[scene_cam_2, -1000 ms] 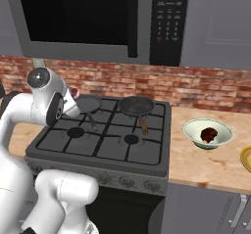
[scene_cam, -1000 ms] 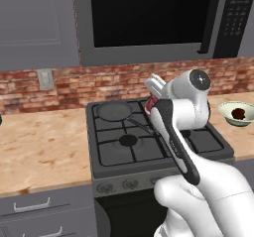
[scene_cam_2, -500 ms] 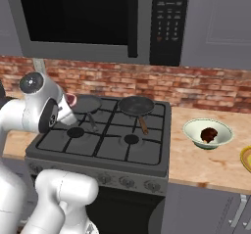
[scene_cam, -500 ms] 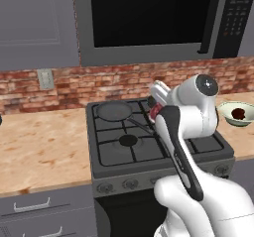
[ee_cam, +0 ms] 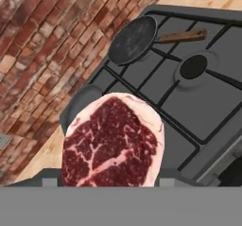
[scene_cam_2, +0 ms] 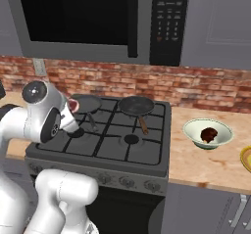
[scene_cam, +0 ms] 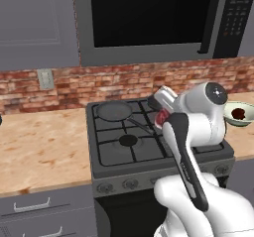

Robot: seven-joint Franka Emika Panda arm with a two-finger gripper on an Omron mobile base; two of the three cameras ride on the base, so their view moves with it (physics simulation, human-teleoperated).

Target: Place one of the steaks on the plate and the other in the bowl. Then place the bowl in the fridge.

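While the arm leans over the stove (scene_cam: 158,147) in the left base view, the gripper (scene_cam: 159,113) is mostly hidden behind the white arm. A bit of red steak (scene_cam: 162,117) peeks out right at it. Far off to the gripper's right sits the bowl (scene_cam: 238,116) with something dark inside.

In the right base view, the steak (scene_cam_2: 73,105) shows as a small red edge by the hand, above the stove's left side. A pan (scene_cam_2: 136,106) sits further right. The bowl (scene_cam_2: 208,133) is well past it on the counter, with the dark steak (scene_cam_2: 209,134) in it. A sliver of the yellow plate (scene_cam_2: 246,158) is furthest away.

In the hand view, the red steak (ee_cam: 112,142) sits right in front of the camera, pinched between the jaws. The tips show on either side of it.

It looks thin, soft and floppy, likely light and a bit slippery. A hold across the middle seems safest, so it sags less.
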